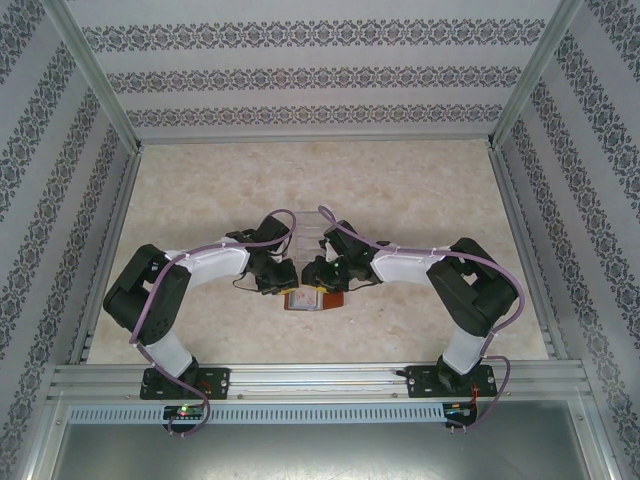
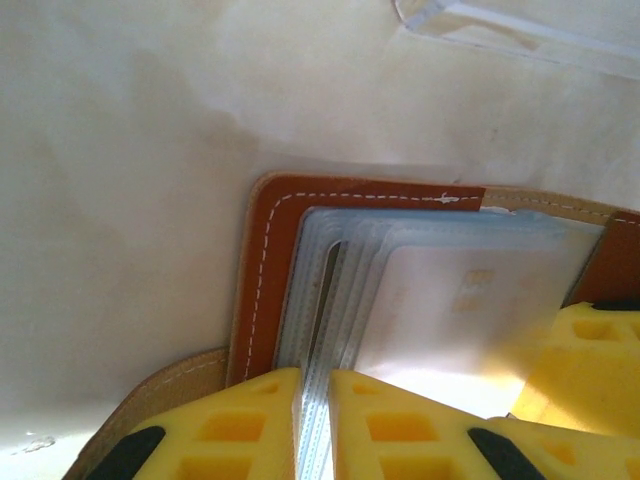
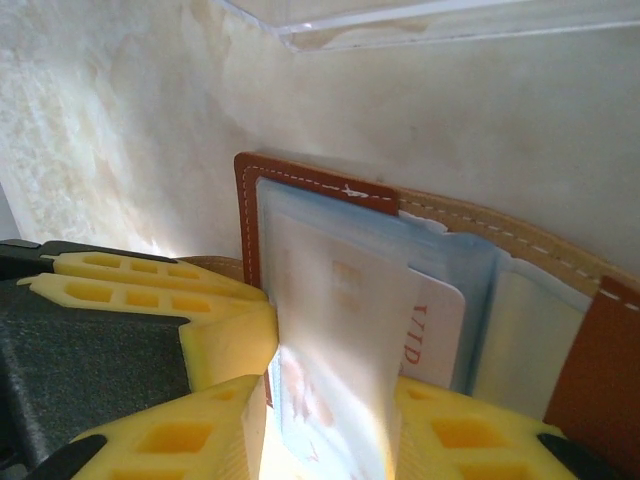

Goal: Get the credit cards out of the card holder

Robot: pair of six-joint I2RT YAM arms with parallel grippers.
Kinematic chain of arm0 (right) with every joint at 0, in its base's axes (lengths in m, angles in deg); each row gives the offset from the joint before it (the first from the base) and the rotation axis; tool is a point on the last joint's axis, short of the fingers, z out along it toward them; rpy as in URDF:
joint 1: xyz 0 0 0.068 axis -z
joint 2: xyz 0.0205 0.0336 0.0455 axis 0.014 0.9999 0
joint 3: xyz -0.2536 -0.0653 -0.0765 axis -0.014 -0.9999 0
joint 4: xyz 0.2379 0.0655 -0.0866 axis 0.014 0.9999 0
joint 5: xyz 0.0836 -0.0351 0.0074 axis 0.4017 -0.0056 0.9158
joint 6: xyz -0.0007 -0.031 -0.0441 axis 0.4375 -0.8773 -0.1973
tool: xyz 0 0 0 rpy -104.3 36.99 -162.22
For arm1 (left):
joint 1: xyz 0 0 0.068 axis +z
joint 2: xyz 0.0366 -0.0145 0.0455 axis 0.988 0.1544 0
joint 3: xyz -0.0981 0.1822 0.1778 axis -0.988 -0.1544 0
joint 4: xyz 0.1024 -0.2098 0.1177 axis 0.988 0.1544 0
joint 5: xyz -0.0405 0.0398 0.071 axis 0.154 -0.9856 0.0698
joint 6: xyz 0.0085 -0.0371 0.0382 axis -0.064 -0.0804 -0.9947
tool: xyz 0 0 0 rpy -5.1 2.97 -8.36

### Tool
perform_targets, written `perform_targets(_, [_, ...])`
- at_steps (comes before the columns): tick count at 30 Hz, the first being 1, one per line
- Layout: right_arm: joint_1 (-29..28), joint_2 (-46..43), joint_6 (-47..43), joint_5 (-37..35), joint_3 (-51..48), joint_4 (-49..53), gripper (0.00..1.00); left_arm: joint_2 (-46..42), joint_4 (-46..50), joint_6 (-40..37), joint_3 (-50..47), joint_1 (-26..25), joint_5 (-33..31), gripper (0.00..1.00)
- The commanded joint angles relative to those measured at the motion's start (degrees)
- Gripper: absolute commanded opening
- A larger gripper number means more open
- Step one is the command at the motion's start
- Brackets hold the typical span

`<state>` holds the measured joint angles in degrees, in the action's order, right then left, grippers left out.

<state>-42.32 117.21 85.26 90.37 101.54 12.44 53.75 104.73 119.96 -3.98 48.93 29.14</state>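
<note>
Brown leather card holder (image 2: 262,280) lies open on the surface (image 2: 120,200). The left fingers (image 2: 240,430) clamp its pocket edges; the right fingers (image 3: 460,435) are open around a pale credit card (image 3: 330,330) still in its clear pocket.

Smooth stitched leather card holder (image 2: 262,260); glossy plastic credit cards (image 2: 450,300); matt marbled table (image 2: 120,200).

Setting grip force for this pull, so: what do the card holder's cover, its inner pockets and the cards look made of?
Card holder cover: reddish-brown leather or an imitation, matte, with pale stitching along the edge. Inner pockets: probably thin translucent grey-blue plastic film, stacked in layers. Cards: stiff pale plastic by the look, smooth and slightly glossy, with faint printing.
</note>
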Motion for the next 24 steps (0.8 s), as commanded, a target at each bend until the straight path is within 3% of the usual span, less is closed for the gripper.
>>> perform_targets(1, [-0.7, 0.5, -1.4, -3.2, 1.5, 4.3, 0.36, 1.6, 1.7, -1.0, 1.0, -0.8, -0.8, 0.16])
perform_targets(6, [-0.5, -0.8, -3.3, -6.5, 2.7, 8.7, 0.36, 1.6, 2.4, -1.3, 1.4, -0.8, -0.9, 0.17])
perform_targets(24, [0.6, -4.4, -4.6, -6.8, 4.1, 11.8, 0.37, 3.2, 3.4, -1.9, 2.6, -0.9, -1.1, 0.17])
